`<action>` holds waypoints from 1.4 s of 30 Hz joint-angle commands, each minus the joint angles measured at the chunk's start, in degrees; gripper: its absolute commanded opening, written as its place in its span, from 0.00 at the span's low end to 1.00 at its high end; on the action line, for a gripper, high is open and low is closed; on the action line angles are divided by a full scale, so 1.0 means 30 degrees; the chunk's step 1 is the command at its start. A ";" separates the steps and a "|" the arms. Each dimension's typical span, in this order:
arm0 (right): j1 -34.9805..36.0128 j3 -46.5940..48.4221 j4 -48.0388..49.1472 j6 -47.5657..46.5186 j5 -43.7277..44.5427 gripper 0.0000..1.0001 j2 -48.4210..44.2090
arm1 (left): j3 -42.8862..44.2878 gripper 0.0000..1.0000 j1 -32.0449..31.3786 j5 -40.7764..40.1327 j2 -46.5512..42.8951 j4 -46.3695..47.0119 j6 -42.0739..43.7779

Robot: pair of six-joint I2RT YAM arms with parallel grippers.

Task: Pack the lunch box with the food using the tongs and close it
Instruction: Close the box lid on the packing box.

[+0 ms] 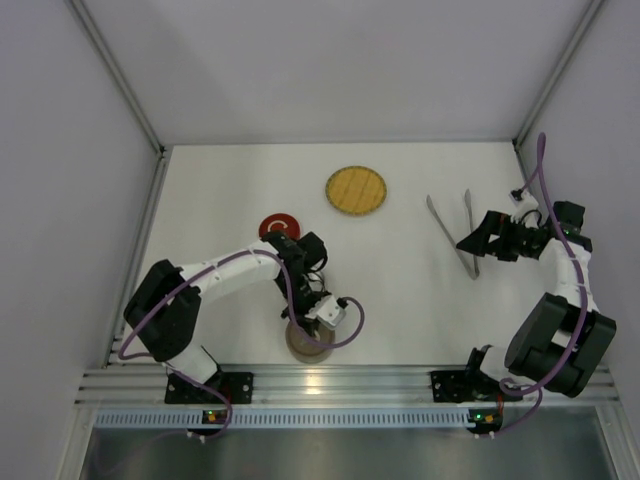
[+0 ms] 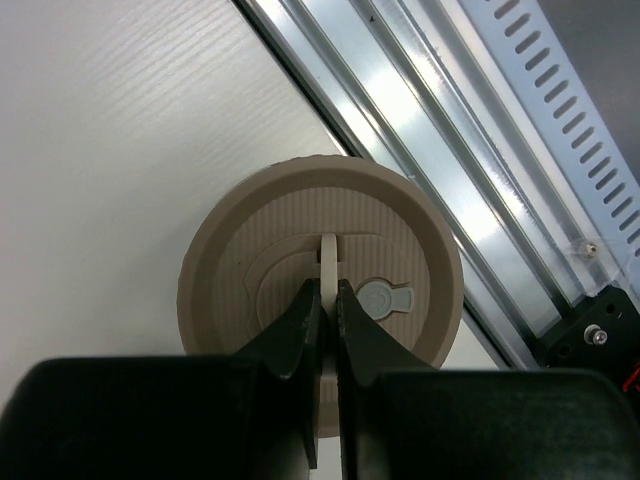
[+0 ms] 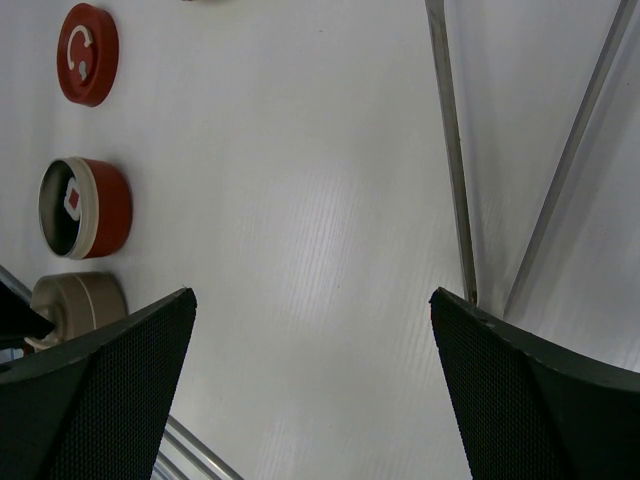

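A round beige lunch box part (image 2: 400,230) stands near the table's front edge, and its lid carries a thin upright tab. My left gripper (image 2: 328,285) is shut on that tab. In the top view the left gripper (image 1: 314,328) covers only the back of the beige part (image 1: 296,345). In the right wrist view an open red lunch box bowl (image 3: 110,210) holds a piece of food with a red top (image 3: 73,198). Its red lid (image 1: 279,227) lies apart, behind it. The silver tongs (image 1: 452,235) lie flat at the right. My right gripper (image 3: 312,300) hovers open beside the tongs (image 3: 450,150), holding nothing.
A round yellow woven plate (image 1: 355,190) lies at the back middle of the table. The aluminium rail (image 2: 450,130) runs along the front edge just past the beige part. White walls enclose the table on the left, back and right.
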 commanded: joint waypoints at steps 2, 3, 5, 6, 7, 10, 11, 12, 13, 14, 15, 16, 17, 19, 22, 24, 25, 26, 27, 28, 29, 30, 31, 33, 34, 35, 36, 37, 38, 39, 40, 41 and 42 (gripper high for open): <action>-0.0280 0.0177 0.0507 -0.0358 -0.0636 0.99 -0.0456 | -0.0531 0.09 -0.0056 -0.1927 -0.0265 -0.2278 0.2139; -0.0280 0.0177 0.0478 -0.0358 -0.0636 0.99 -0.0456 | -0.0502 0.10 -0.0056 -0.1956 -0.0294 -0.2397 0.2547; -0.0280 0.0176 0.0536 -0.0329 -0.0723 0.99 -0.0369 | -0.0473 0.16 -0.0056 -0.2131 -0.0441 -0.2602 0.2930; -0.0280 0.0177 0.0565 -0.0328 -0.0724 1.00 -0.0339 | -0.0472 0.21 -0.0056 -0.2248 -0.0499 -0.2575 0.3048; -0.0280 0.0206 0.0566 -0.0299 -0.0753 0.99 -0.0281 | -0.0443 0.39 -0.0056 -0.2278 -0.0674 -0.2458 0.2933; -0.0280 0.0206 0.0566 -0.0241 -0.0870 0.99 -0.0105 | -0.0064 0.78 -0.0056 -0.2250 -0.0734 -0.2078 0.2260; -0.0280 0.0206 0.0566 -0.0241 -0.0841 0.99 -0.0018 | 0.0431 0.87 -0.0056 -0.2104 -0.0705 -0.1873 0.1910; -0.0280 0.0206 0.0595 -0.0241 -0.0841 0.99 0.0041 | 0.0697 0.94 -0.0056 -0.1958 -0.0705 -0.1726 0.1298; -0.0280 0.0206 0.0595 -0.0241 -0.0870 0.99 0.0071 | 0.0990 0.98 -0.0056 -0.1782 -0.0676 -0.1522 0.1031; -0.0280 0.0206 0.0566 -0.0241 -0.0957 0.99 0.0158 | 0.1486 0.98 -0.0056 -0.1288 -0.0704 -0.1317 0.0796; -0.0280 0.0206 0.0508 -0.0270 -0.0987 0.99 0.0159 | 0.1694 0.98 -0.0056 -0.1022 -0.0734 -0.1054 0.0126; -0.0280 0.0206 0.0449 -0.0299 -0.0987 0.99 0.0130 | 0.1870 0.98 -0.0056 -0.0729 -0.0850 -0.0819 -0.0112; -0.0280 0.0206 0.0478 -0.0328 -0.0958 0.99 0.0043 | 0.2045 0.98 -0.0056 -0.0465 -0.0880 -0.0468 -0.0318; -0.0280 0.0177 0.0390 -0.0387 -0.0958 0.99 -0.0046 | 0.2573 0.98 -0.0056 0.0151 -0.0968 -0.0202 -0.0845; -0.0280 0.0177 0.0244 -0.0504 -0.1016 0.99 -0.0163 | 0.3072 0.94 -0.0056 0.0212 -0.0939 0.0179 -0.1227; -0.0280 0.0206 0.0243 -0.0504 -0.1046 0.99 -0.0192 | 0.3219 0.84 -0.0056 -0.0051 -0.0939 0.0618 -0.1608; -0.0280 0.0177 0.0185 -0.0533 -0.1046 0.99 -0.0221 | 0.3335 0.77 -0.0056 -0.0197 -0.0823 0.0590 -0.1580; -0.0280 0.0177 0.0185 -0.0534 -0.1046 0.99 -0.0222 | 0.3394 0.70 -0.0056 -0.0344 -0.0677 0.0416 -0.1521; -0.0280 0.0206 0.0185 -0.0563 -0.0988 0.99 -0.0222 | 0.3453 0.64 -0.0056 -0.0461 -0.0588 0.0356 -0.1463; -0.0280 0.0177 0.0185 -0.0534 -0.0987 1.00 -0.0193 | 0.3366 0.60 -0.0056 -0.0665 -0.0414 0.0268 -0.1317; -0.0280 0.0177 0.0214 -0.0592 -0.0987 0.99 -0.0134 | 0.3250 0.60 -0.0056 -0.0696 -0.0383 0.0239 -0.1142; -0.0280 0.0206 0.0214 -0.0563 -0.0987 0.99 -0.0105 | 0.3103 0.60 -0.0056 -0.0726 -0.0324 0.0267 -0.0792; -0.0280 0.0264 0.0185 -0.0592 -0.1016 0.99 -0.0047 | 0.2812 0.62 -0.0056 -0.0755 -0.0295 0.0326 -0.0673; -0.0280 0.0265 0.0185 -0.0651 -0.0988 0.99 0.0071 | 0.2663 0.63 -0.0056 -0.0668 -0.0120 0.0356 -0.0321; -0.0280 0.0294 0.0185 -0.0622 -0.0958 0.99 0.0071 | 0.2662 0.64 -0.0056 -0.0667 -0.0032 0.0297 -0.0291; -0.0280 0.0265 0.0185 -0.0679 -0.0958 0.99 0.0071 | 0.2749 0.64 -0.0056 -0.0638 0.0056 0.0239 -0.0116; -0.0280 0.0265 0.0185 -0.0709 -0.0929 0.99 0.0071 | 0.2779 0.64 -0.0056 -0.0609 0.0144 0.0151 0.0001; -0.0280 0.0265 0.0185 -0.0709 -0.0929 0.99 0.0158 | 0.2809 0.64 -0.0056 -0.0580 0.0116 0.0005 0.0119; -0.0280 0.0265 0.0185 -0.0767 -0.0900 0.99 0.0188 | 0.2867 0.65 -0.0027 -0.0493 0.0116 -0.0054 0.0294; -0.0280 0.0294 0.0156 -0.0768 -0.0870 0.99 0.0217 | 0.2868 0.67 -0.0027 -0.0405 -0.0058 -0.0084 0.0353; -0.0280 0.0294 0.0156 -0.0797 -0.0870 0.99 0.0276 | 0.2926 0.71 -0.0027 -0.0259 -0.0205 -0.0345 0.0499; -0.0280 0.0323 0.0156 -0.0855 -0.0870 0.99 0.0305 | 0.2955 0.80 -0.0027 0.0091 -0.0352 -0.0435 0.0617; -0.0280 0.0323 0.0127 -0.0885 -0.0870 0.99 0.0306 | 0.2897 0.82 -0.0056 0.0268 -0.0643 -0.0552 0.0705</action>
